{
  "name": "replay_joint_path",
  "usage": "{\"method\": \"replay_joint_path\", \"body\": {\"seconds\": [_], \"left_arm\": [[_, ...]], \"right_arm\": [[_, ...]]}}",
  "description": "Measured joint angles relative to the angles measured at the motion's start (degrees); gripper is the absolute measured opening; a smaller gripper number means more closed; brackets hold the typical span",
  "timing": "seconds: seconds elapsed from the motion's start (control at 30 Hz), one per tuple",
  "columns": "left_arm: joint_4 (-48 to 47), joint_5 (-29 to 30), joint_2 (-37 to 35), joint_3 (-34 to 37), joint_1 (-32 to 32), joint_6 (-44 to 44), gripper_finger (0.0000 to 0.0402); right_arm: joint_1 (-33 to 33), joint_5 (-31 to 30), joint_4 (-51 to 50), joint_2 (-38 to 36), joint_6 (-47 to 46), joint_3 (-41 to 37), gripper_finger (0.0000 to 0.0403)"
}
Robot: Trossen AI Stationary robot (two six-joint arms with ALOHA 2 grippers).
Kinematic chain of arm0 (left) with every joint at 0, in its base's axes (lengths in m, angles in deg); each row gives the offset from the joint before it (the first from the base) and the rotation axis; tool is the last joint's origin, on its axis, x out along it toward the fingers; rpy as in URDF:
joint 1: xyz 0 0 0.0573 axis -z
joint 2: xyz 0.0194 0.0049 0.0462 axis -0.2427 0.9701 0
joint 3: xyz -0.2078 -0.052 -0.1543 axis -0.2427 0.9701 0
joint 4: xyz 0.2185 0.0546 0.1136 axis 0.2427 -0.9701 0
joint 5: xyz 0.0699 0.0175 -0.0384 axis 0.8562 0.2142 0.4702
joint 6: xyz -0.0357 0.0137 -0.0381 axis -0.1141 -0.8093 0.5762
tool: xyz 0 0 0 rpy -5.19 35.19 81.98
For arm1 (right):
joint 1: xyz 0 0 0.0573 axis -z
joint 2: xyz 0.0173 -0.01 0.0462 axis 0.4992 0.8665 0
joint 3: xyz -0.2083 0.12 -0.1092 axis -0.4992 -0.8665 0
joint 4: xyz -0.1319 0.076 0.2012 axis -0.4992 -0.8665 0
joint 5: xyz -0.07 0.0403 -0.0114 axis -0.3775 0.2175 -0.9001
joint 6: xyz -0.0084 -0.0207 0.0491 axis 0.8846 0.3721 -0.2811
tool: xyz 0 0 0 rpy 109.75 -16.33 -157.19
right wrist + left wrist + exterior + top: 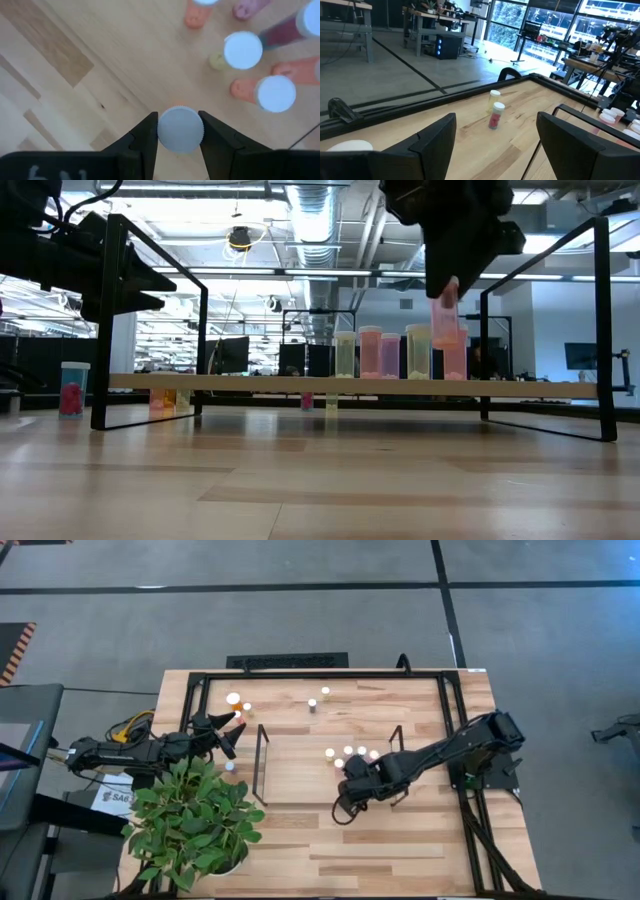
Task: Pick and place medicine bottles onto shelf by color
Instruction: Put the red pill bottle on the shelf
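Note:
My right gripper (350, 773) is over the light-wood shelf (300, 765), shut on an orange bottle with a white cap (447, 315). Several white-capped bottles stand on their bases on the shelf beside it (350, 752), orange, pink and yellowish in the low view (380, 353). My left gripper (234, 730) is open and empty past the shelf's left wire end (262, 760). Two bottles, one red (495, 116) and one yellowish (494, 98), stand on the table ahead of it. More bottles stand at the table's far left (236, 700). My right gripper pinches the bottle's white cap (166, 131) by its two sides between the two fingers. The fingers come from above, pointing down. The bottle body (446, 325) hangs below them, slightly tilted and clear of the shelf top.
A leafy potted plant (195, 815) stands at the near left, with a small bottle (229, 767) at its far edge. A black frame (455, 720) bounds the table. Two bottles (318, 698) stand at the far middle. The near middle of the table (380, 850) is bare wood.

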Motion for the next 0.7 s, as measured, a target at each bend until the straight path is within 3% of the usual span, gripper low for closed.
{"method": "replay_joint_path", "body": {"seconds": [0.7], "left_arm": [[0.0, 0.0, 0.0, 0.0, 0.0, 0.0, 0.0265]], "right_arm": [[-1.3, -0.2, 4.4, 0.0, 13.6, -5.8, 0.0160]]}}
